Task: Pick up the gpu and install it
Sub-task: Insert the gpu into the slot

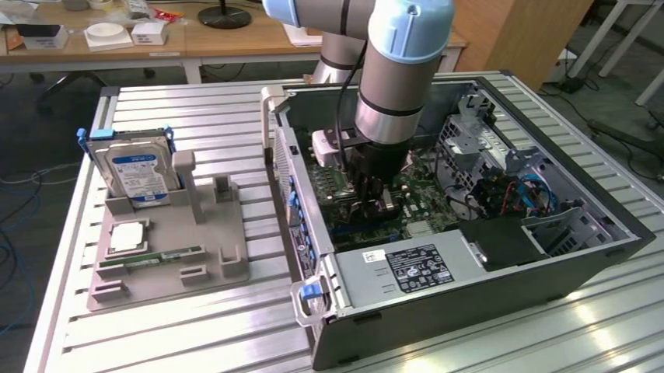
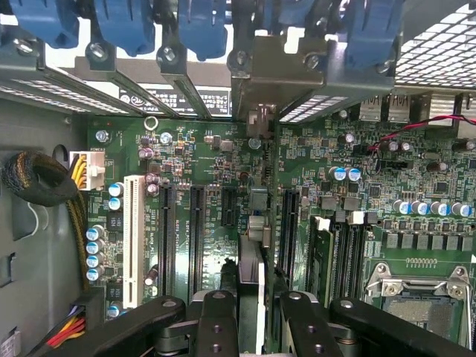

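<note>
My gripper [image 1: 375,203] reaches down into the open computer case [image 1: 581,264], just above the green motherboard [image 1: 415,198]. In the wrist view the gpu [image 2: 253,279] is seen edge-on, a thin dark card running from between my black fingers [image 2: 216,320] up to its metal end bracket [image 2: 260,71] at the case's rear slot openings. The gripper [image 2: 255,316] is shut on the card. The card stands upright over the row of black expansion slots [image 2: 197,238]; whether it is seated in one I cannot tell.
Blue slot latches [image 2: 201,22] line the rear wall. A white slot [image 2: 132,238], cable bundle [image 2: 37,178] and CPU socket [image 2: 420,297] flank the card. Outside the case, a grey holder [image 1: 207,256] carries a silver hard drive [image 1: 135,172], a CPU [image 1: 127,235] and a RAM stick [image 1: 155,256].
</note>
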